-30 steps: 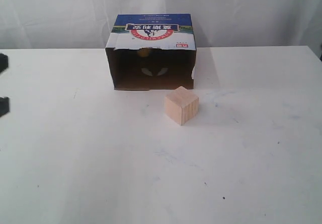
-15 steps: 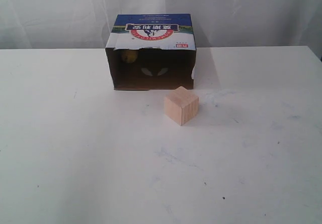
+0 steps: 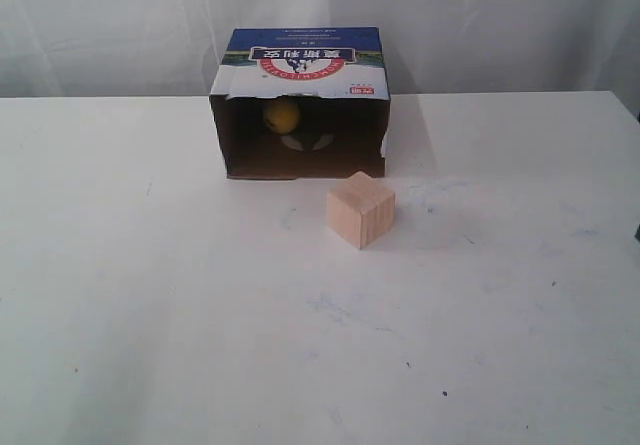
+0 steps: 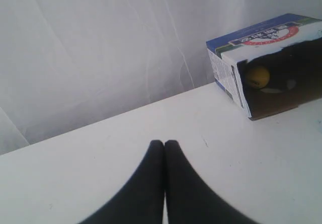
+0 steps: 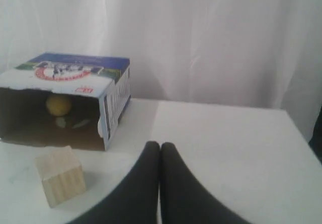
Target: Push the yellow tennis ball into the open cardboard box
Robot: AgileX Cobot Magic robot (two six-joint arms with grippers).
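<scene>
The yellow tennis ball (image 3: 281, 116) lies inside the open cardboard box (image 3: 300, 65), in its dark interior near the back. The left wrist view shows the ball (image 4: 257, 76) in the box (image 4: 226, 68), and so does the right wrist view, with the ball (image 5: 58, 104) under the box's blue top (image 5: 75, 70). My left gripper (image 4: 164, 143) is shut, empty, well away from the box over bare table. My right gripper (image 5: 160, 145) is shut and empty too, off to the box's side. Neither gripper shows in the exterior view.
A pale wooden cube (image 3: 360, 209) stands on the white table (image 3: 150, 315) just in front of the box's right corner; it also shows as the cube (image 5: 61, 181) in the right wrist view. A white curtain (image 3: 480, 25) hangs behind the table.
The ball has rolled about inside the box, first towards its left wall, now back near the middle. The dark left gripper at the exterior view's left edge has withdrawn out of sight.
</scene>
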